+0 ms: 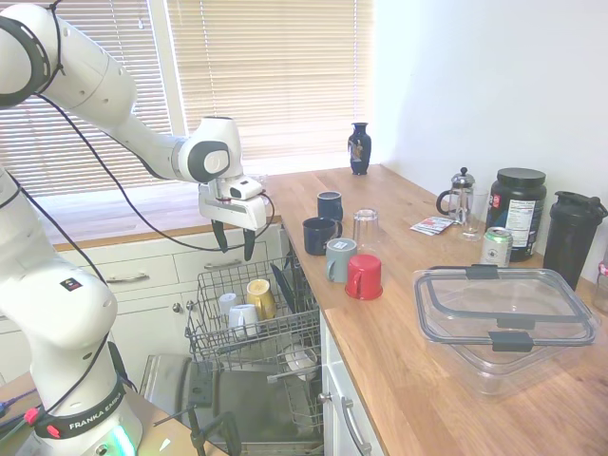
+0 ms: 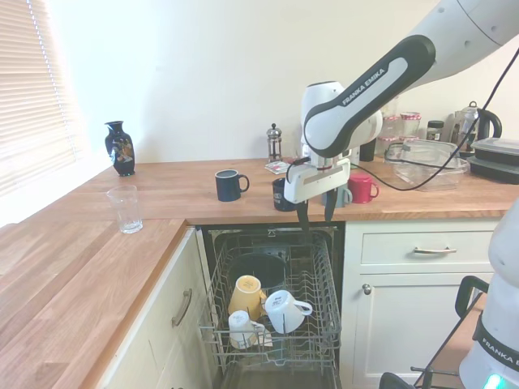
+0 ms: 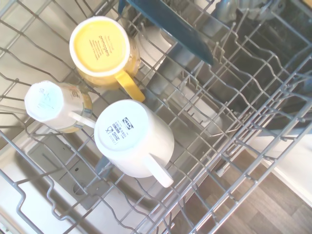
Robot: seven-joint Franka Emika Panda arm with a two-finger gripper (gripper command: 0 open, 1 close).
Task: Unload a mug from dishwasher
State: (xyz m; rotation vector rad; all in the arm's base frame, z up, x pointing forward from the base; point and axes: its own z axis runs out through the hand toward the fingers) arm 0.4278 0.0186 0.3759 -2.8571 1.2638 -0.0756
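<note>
The white mug [image 3: 134, 139] stands upside down in the dishwasher's pulled-out wire rack [image 2: 216, 285], its handle sticking out sideways. It also shows as the white mug [image 1: 244, 318] and the white mug [image 2: 284, 310] in the exterior views. A mustard-yellow mug [image 3: 100, 48] and a paler cup [image 3: 53, 105] sit beside it. My gripper [image 1: 235, 243] hangs open and empty well above the rack, over its back part; the gripper [image 2: 315, 215] is level with the counter edge. The dishwasher door [image 1: 249, 410] lies dropped down.
A dark blue plate [image 3: 165, 24] stands on edge in the rack behind the mugs. On the wooden counter [image 1: 427, 380] are two navy mugs [image 1: 318, 234], a grey mug [image 1: 338, 259], a red mug [image 1: 365, 277], a glass [image 1: 366, 226], a vase [image 1: 359, 148] and a clear lidded container [image 1: 503, 313].
</note>
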